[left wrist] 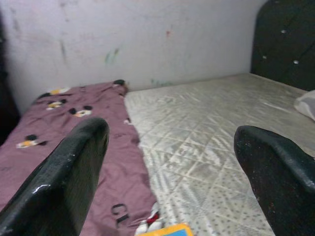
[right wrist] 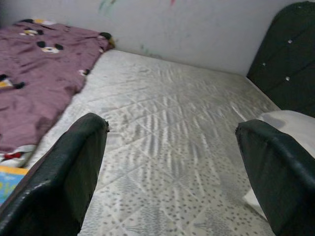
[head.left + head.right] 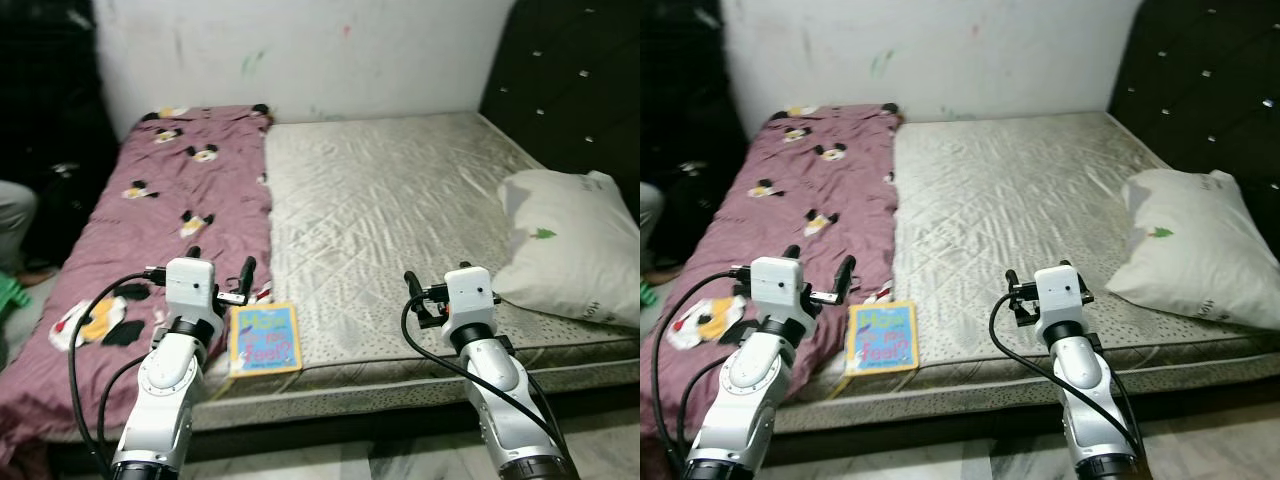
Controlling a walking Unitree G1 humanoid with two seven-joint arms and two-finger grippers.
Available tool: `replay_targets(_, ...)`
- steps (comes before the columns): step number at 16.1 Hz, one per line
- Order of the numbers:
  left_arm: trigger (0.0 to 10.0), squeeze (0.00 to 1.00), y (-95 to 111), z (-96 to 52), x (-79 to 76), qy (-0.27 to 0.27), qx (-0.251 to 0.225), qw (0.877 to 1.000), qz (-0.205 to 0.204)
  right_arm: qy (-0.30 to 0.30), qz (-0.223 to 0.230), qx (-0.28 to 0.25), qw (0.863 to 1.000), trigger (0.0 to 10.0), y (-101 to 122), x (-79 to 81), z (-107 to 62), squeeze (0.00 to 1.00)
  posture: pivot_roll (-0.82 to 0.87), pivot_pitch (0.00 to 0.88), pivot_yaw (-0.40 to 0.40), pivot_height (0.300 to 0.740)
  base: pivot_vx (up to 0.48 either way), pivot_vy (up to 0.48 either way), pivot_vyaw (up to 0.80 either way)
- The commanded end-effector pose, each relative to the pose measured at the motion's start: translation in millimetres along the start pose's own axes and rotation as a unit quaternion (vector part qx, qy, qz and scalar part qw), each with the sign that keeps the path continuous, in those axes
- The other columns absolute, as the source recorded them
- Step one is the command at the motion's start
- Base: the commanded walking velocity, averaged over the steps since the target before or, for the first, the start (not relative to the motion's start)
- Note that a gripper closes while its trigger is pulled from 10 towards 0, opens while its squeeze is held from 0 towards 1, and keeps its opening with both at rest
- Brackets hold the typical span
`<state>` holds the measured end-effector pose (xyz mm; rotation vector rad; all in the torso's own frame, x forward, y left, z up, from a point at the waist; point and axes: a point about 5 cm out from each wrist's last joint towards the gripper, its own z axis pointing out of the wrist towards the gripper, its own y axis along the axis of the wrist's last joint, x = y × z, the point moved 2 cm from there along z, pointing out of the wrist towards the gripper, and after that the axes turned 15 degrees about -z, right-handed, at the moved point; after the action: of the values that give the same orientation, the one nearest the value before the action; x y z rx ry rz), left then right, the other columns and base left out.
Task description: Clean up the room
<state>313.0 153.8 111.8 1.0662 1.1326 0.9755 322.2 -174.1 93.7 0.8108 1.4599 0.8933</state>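
A yellow and blue children's book lies flat at the front edge of the bare quilted mattress, right beside the maroon blanket printed with cartoon mice. A white pillow rests at the right side of the bed. My left gripper hovers open just left of the book, over the blanket's edge, with nothing between its fingers. Over the mattress's front edge, to the right of the book, my right gripper is also open and empty, fingers spread wide.
A black tufted headboard rises at the right, behind the pillow. A marked white wall backs the bed. Dark furniture stands at the left, with something grey and something green beside it. Tiled floor shows below the bed's front edge.
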Motion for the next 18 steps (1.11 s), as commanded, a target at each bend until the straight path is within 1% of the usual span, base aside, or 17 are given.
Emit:
replay_targets(1, 10.0, 0.0, 3.4, -0.4, 4.1, 0.004, -0.005, 1.0, 0.004, 0.006, 0.003, -0.007, 1.0, 10.0, 3.5, 3.2, 1.6, 0.0, -0.11, 0.005, 0.017, 0.74, 0.319, 0.0, 0.0)
replay_targets(9, 10.0, 0.0, 1.7, -0.7, 3.2, 0.0, -0.003, 1.0, 0.003, 0.008, 0.002, -0.008, 1.0, 10.0, 3.1, 4.0, 1.2, 0.0, -0.11, 0.001, 0.016, 0.74, 0.318, 0.0, 0.0)
replay_targets(12, 10.0, 0.0, 0.2, -0.3, 7.1, 0.015, 0.001, 1.0, 0.001, 0.008, 0.002, -0.008, 1.0, 10.0, 3.2, 4.1, 1.5, 0.0, -0.11, 0.0, 0.016, 0.74, 0.0, 0.0, 0.0)
replay_targets(14, 10.0, 0.0, -2.2, -0.7, 10.9, 0.035, 0.006, 0.999, 0.01, 0.005, 0.001, -0.008, 1.0, 10.0, 1.9, 3.4, 0.9, 0.0, -0.11, 0.0, 0.026, 0.74, 0.0, 0.0, 0.0)
replay_targets(18, 10.0, 0.0, -4.6, 4.2, 5.0, 0.025, 0.009, 1.0, 0.011, 0.003, -0.003, -0.005, 1.0, 10.0, -0.6, 1.1, 0.9, 0.0, -0.12, 0.0, 0.02, 0.74, 0.0, 0.0, 0.76)
